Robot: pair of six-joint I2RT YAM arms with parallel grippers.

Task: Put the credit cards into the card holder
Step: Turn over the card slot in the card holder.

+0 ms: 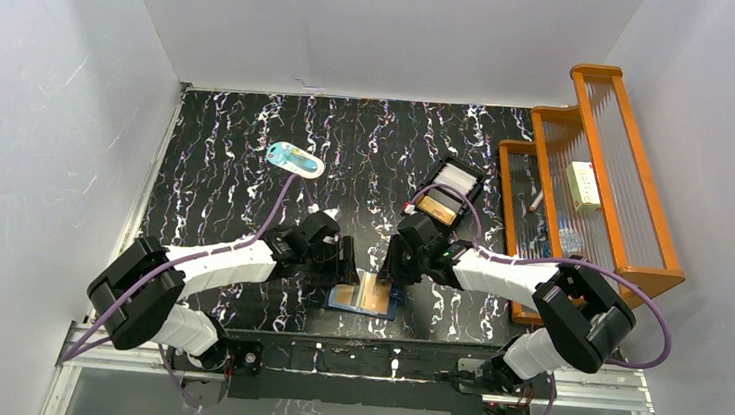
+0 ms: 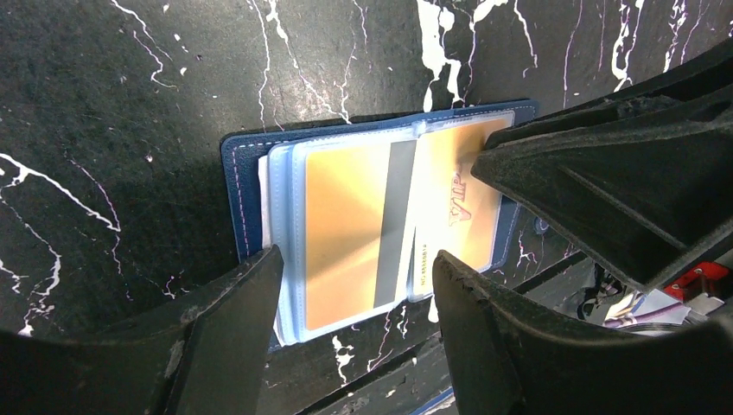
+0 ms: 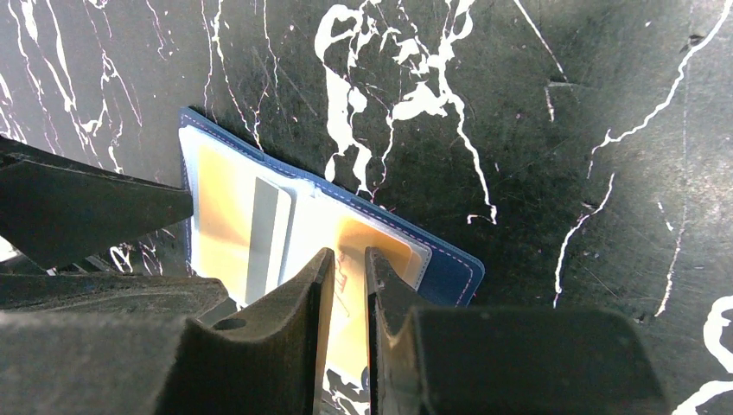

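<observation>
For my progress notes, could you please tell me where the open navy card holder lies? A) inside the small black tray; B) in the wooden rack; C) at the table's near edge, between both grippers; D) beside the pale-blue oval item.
C: the top view shows the card holder lying open at the near edge of the table, with the left gripper and the right gripper over it from either side.
</observation>
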